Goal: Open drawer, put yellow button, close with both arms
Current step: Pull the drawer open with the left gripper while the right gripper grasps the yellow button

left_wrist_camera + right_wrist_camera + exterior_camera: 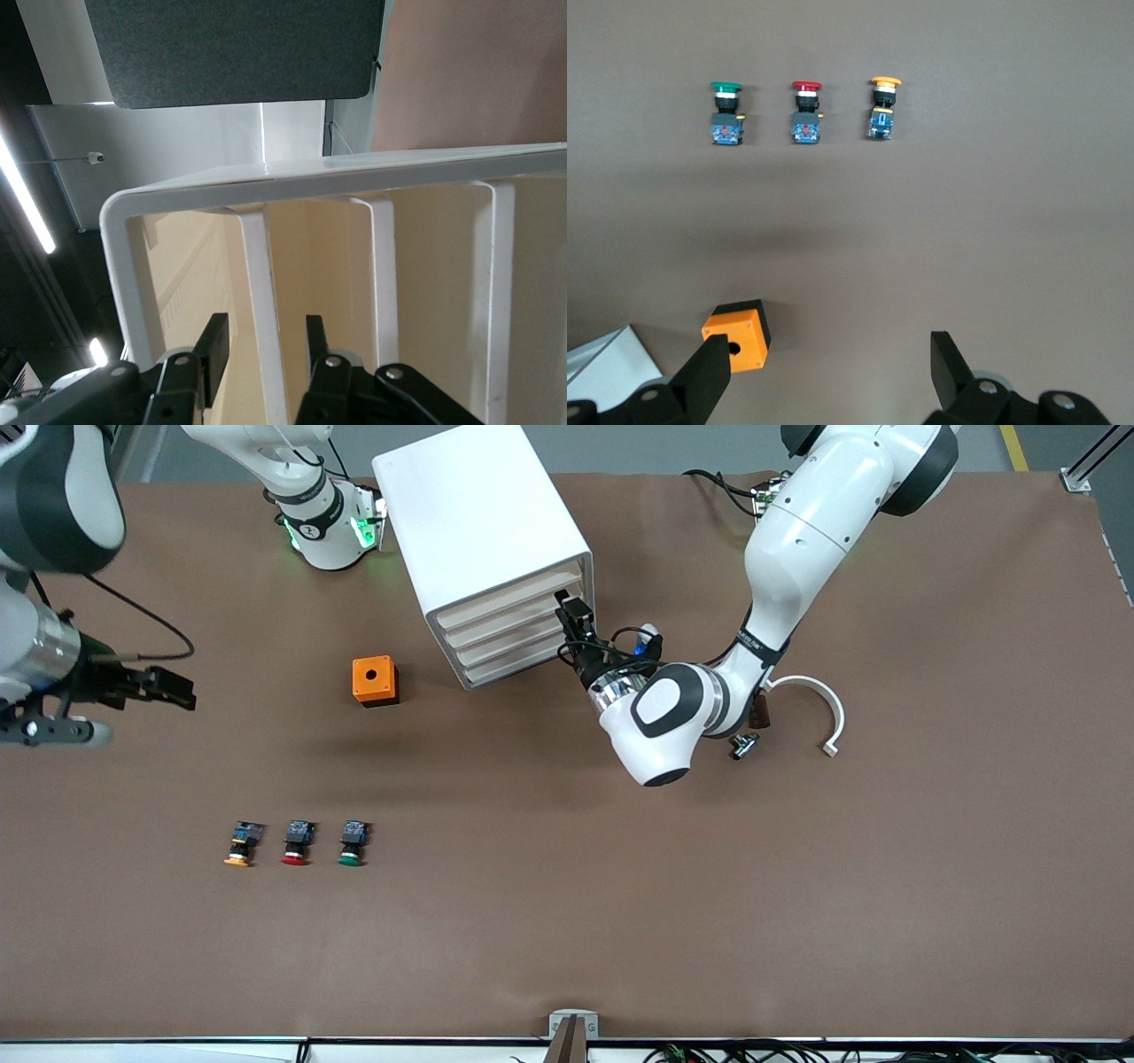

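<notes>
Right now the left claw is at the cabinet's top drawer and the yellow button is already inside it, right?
Not quite. The left claw is at the top drawer, but the yellow button lies on the table, in a row with the red and green ones, as the front view shows.

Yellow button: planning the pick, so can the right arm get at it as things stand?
Probably yes: the yellow button lies uncovered on the table, the red button beside it, and the right gripper has open jaws.

Occluded: left gripper (574, 622) tips against cabinet (483, 531) front | Cropped: right arm (53, 505) at frame edge | Indiscernible: drawer contact
</notes>
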Robot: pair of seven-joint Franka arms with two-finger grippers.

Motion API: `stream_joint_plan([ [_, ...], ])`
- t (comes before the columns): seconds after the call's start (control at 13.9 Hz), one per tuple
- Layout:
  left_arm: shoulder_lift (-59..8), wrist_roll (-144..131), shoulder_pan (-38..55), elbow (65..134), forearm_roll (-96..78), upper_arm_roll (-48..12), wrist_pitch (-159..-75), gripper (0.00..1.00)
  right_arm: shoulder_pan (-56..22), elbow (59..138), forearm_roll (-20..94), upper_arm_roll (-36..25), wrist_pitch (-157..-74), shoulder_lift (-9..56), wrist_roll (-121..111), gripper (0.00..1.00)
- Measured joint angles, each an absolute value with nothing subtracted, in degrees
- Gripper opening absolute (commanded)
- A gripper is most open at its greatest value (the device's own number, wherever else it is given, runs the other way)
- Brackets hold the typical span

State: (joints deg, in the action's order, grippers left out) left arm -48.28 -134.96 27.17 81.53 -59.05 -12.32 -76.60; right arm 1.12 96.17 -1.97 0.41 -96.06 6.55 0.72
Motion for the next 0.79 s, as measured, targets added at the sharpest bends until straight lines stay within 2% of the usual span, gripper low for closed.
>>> stream_joint_plan([
  [0.29,-48.4,-135.0,28.6,81.4,-59.1,-12.3,-76.6,0.42,1.3,95.9,-2.1,0.4,-103.8,12.1,0.7,0.99],
  [0.5,-48.5,-135.0,30.6,81.4,-59.1,-12.3,-76.7,0.41,1.9,100.8,-2.1,0.4,-116.1,15.7,0.8,0.98],
  [0.79,-48.8,-135.1,32.5,81.4,-59.1,-12.3,-77.0,0.24,4.6,106.6,-2.1,0.3,-128.9,21.1,0.8,0.99],
])
